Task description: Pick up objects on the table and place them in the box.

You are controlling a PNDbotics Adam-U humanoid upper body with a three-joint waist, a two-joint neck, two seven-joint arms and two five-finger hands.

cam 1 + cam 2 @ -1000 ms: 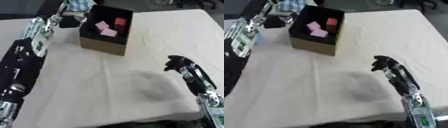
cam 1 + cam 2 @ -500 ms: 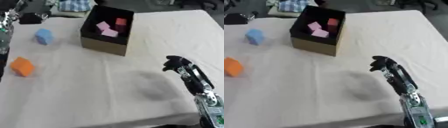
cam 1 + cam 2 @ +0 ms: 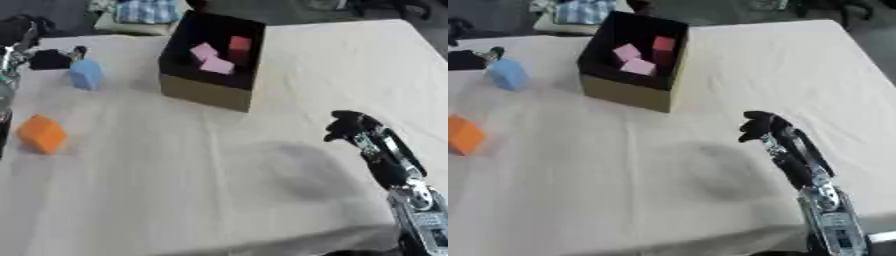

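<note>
A dark open box [image 3: 206, 93] stands at the middle back of the table, with two pink blocks [image 3: 211, 59] and a red block [image 3: 240, 43] inside. Left of it a light blue block [image 3: 86, 74] rests on the cloth. An orange block [image 3: 41, 134] lies nearer, by the left edge. My left hand [image 3: 51, 59] is at the far left, right beside the blue block; whether it touches the block is unclear. My right hand [image 3: 761, 127] hovers low at the right front, fingers curled, holding nothing.
A cream cloth covers the table [image 3: 192, 190]. Folded checked fabric [image 3: 138, 11] lies beyond the table's far edge, behind the box. My right forearm [image 3: 820, 200] runs down to the lower right corner.
My left arm, which lay across the table's left side, has pulled back to the edge, uncovering the blue and orange blocks. Its hand has since dropped beside the blue block. The right hand has stayed put.
</note>
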